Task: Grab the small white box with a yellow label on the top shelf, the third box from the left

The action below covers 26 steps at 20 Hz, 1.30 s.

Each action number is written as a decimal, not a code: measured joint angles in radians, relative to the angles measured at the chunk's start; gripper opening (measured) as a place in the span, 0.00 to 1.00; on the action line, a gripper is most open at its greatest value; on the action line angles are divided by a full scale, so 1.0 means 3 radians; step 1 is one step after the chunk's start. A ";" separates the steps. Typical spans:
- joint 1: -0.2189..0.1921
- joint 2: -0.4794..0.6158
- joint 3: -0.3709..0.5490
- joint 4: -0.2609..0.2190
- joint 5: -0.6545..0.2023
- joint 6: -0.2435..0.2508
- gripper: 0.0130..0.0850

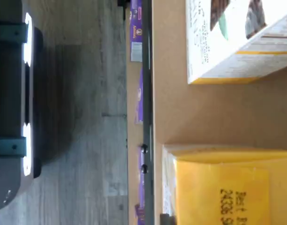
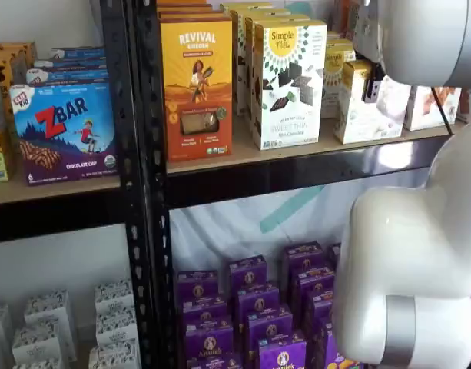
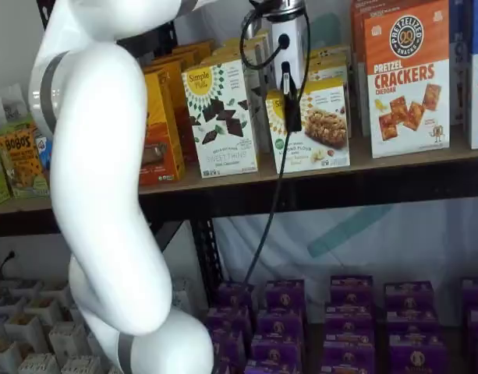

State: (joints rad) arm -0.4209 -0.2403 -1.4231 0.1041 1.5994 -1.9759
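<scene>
Both shelf views show the small white box with a yellow round logo (image 3: 309,125) on the light tan wooden top shelf (image 3: 301,175), right of the taller white "Simple Mills" "Sweet Thins" box (image 3: 220,118). Right again stands an orange-and-white "Pretzel Crackers" box (image 3: 407,78). The gripper (image 3: 289,97) is at the small box; I cannot tell its opening.

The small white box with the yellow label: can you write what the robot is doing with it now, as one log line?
phase: approach or grasp, unclear | gripper: at small white box, fingers side-on, grip unclear | box: upright on top shelf, not lifted
</scene>
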 joint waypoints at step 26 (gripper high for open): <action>0.0207 -0.1332 0.0988 -0.0082 0.0722 0.0228 0.28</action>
State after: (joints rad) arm -0.3589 -0.6399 -1.1267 0.0796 1.8159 -1.9075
